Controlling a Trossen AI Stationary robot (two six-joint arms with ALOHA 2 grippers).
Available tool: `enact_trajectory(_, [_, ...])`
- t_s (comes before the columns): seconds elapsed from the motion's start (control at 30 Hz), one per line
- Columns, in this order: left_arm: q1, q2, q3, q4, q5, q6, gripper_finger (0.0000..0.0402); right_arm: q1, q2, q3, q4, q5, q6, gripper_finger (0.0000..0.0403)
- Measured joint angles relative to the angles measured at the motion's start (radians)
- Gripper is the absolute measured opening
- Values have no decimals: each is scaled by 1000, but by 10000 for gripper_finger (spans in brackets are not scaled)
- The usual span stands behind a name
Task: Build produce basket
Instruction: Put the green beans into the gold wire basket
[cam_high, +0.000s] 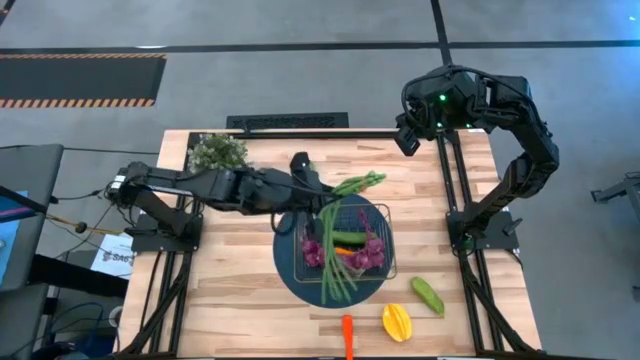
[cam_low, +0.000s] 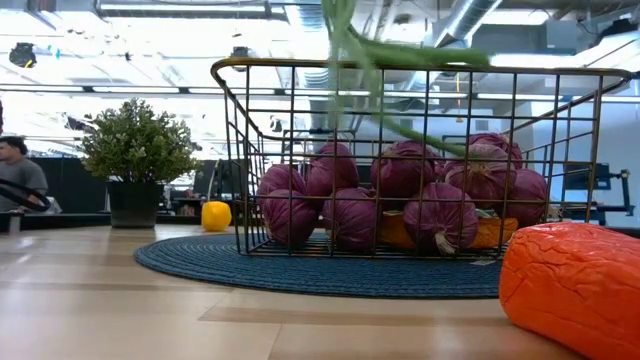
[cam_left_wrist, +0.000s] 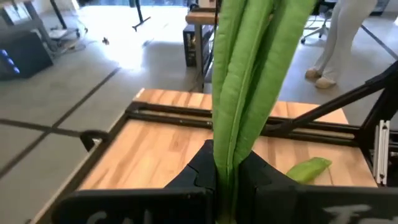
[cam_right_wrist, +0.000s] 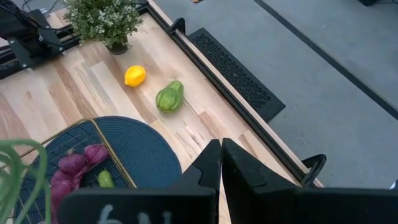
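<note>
The wire basket (cam_high: 385, 215) stands on a dark blue round mat (cam_high: 295, 275) at mid-table. In it lie red onions (cam_high: 313, 250), a dark cucumber (cam_high: 348, 238) and something orange (cam_high: 342, 251). My left gripper (cam_high: 316, 186) hovers by the basket's far edge, shut on a bunch of green beans (cam_high: 358, 183). My right gripper (cam_high: 408, 138) is shut on nothing and raised over the table's far right corner. A carrot (cam_high: 347, 335), a yellow pepper (cam_high: 397, 322) and a green pepper (cam_high: 427, 295) rest on the table near its near edge. My left gripper (cam_left_wrist: 225, 168) pinches the bunch of green beans partway along its length between its two fingers. The beans run on ahead of the fingers, toward the table's right. They are lifted clear, above the basket's far rim (cam_low: 400, 68).
A potted leafy plant (cam_high: 218, 152) stands at the far left corner. The right wrist view shows a yellow fruit (cam_right_wrist: 135, 75) and a green pepper (cam_right_wrist: 169, 96) on the table between the plant and the mat. Bare wood lies left of the mat.
</note>
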Motion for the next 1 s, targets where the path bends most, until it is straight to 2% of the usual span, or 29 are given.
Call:
enact_trajectory(0.2, [23, 0, -104, 23, -14, -45, 0, 0, 0, 0, 0, 0, 0, 35])
enact_trajectory(0.63, [84, 1, -237, -235, -21, -107, 0, 0, 0, 0, 0, -1, 0, 35])
enact_trajectory(0.8, [81, 0, -245, -372, 44, -60, 0, 0, 0, 0, 0, -1, 0, 35])
enact_trajectory(1.0, [82, 0, -245, -457, 190, 17, 0, 0, 0, 0, 0, -1, 0, 35])
